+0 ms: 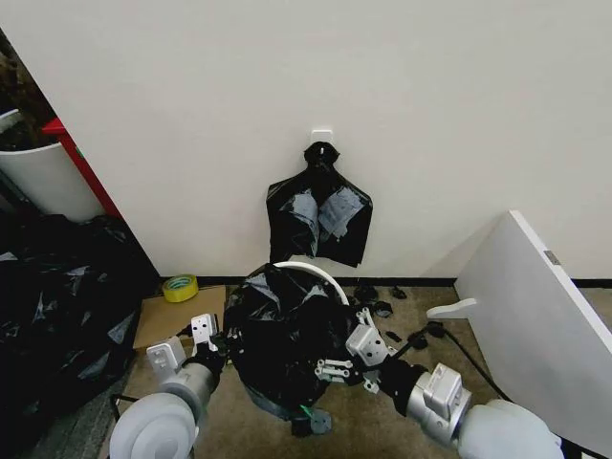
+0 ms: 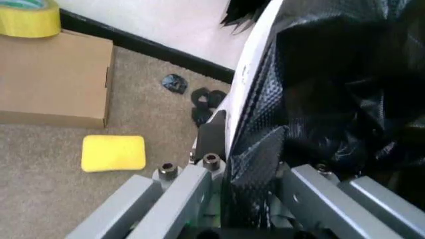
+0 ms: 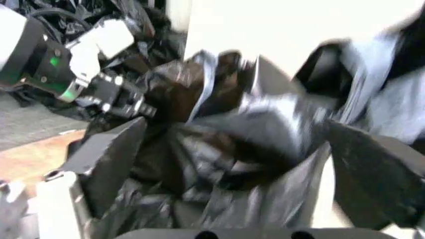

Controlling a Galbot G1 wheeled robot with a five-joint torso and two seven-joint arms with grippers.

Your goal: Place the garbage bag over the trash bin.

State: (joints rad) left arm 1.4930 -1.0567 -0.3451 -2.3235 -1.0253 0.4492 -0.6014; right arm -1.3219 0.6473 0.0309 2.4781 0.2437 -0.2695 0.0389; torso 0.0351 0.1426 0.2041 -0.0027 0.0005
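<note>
Now, nearest us, the left gripper [image 1: 215, 342] is clamped on the garbage bag [image 1: 287, 330] at the bin's left side, film pinched between its fingers [image 2: 256, 164]. Opposite, the right gripper [image 1: 349, 359] is at the bag's right edge, its jaws wide open. So the bag lies between both hands, draped across the trash bin [image 1: 320, 274], whose far white rim is bare. Beyond, a knotted bunch of bags [image 1: 318, 215] hangs on the wall.
</note>
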